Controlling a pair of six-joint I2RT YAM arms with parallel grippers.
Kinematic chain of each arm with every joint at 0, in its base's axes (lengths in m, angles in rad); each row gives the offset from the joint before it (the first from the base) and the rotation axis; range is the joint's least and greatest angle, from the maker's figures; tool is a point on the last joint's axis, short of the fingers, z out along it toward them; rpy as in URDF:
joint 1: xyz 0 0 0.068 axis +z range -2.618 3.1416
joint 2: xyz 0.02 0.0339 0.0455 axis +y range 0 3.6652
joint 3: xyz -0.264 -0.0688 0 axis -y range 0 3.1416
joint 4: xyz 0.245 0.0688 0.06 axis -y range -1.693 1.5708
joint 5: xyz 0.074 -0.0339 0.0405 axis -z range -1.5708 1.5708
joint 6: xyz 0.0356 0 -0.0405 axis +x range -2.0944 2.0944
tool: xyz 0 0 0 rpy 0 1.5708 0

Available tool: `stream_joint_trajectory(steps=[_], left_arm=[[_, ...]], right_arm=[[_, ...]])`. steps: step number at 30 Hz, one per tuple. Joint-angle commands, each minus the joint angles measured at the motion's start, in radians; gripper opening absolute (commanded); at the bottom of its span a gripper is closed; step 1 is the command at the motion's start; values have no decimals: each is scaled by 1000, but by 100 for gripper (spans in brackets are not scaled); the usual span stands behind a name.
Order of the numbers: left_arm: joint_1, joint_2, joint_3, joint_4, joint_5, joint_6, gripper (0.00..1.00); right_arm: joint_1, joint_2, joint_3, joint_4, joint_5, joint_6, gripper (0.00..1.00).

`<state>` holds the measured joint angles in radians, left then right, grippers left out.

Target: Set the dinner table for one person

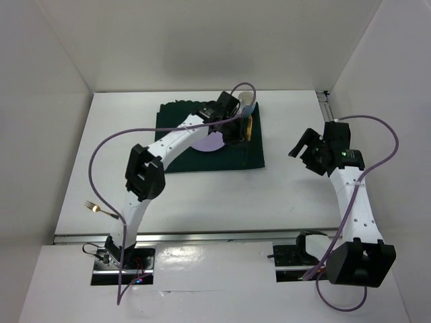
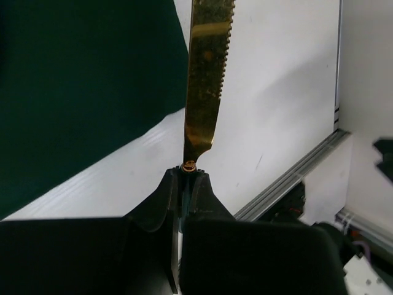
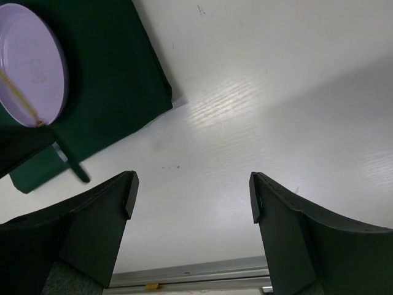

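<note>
the desk is white and wide, with a metal rail running along its near edge. toward the far side of it lies a dark green cloth, and on that cloth a lilac plate, partly hidden under the left arm. the left tool is out over the right-hand part of the cloth, just right of the plate, and it's pinched tight on the handle end of a gold knife. the serrated edge is plain to see in the wrist view, blade pointing straight away from the tool. from above, the knife sits by the cloth's right edge, and whether it touches down, can't tell. over on the right, the right tool hovers above bare desk, well apart from the cloth, its two fingers spread wide with nothing between them. its own camera looks down past them at white desk, with a corner of the cloth and the plate off to one side. down at the near left, a gold fork lies on the desk beside the left arm, well apart from cloth and plate.
</note>
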<state>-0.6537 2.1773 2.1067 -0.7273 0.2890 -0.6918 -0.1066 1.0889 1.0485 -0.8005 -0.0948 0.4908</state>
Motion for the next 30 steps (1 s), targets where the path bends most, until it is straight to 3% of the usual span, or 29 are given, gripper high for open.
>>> stream_joint_trajectory(steps=[1,3,11,19,21,23,26,27,30], left_arm=[[8,113,103,51,13,-95,0],[8,188,191,40,-19,-95,0],[8,311,228,135,-158,-126,0],[8,404,273,190,-94,-114,0],[8,404,245,206,-105,-114,9],[8,404,245,216,-96,-114,28],[8,404,254,207,-85,-103,36],[8,383,239,207,-100,-94,48],[8,342,205,207,-122,-71,58]], right_arm=[[-19,-21,19,-58,-43,3,85],[-28,-41,30,-84,-43,3,85],[-47,-63,10,-83,-52,-29,85],[-47,-81,10,-101,-62,-29,86],[-47,-81,10,-101,-62,-29,86],[-47,-81,10,-101,-72,-29,86],[-47,-90,10,-101,-59,-49,86],[-47,-80,10,-101,-59,-49,86],[-47,-52,44,-101,-59,-49,86]])
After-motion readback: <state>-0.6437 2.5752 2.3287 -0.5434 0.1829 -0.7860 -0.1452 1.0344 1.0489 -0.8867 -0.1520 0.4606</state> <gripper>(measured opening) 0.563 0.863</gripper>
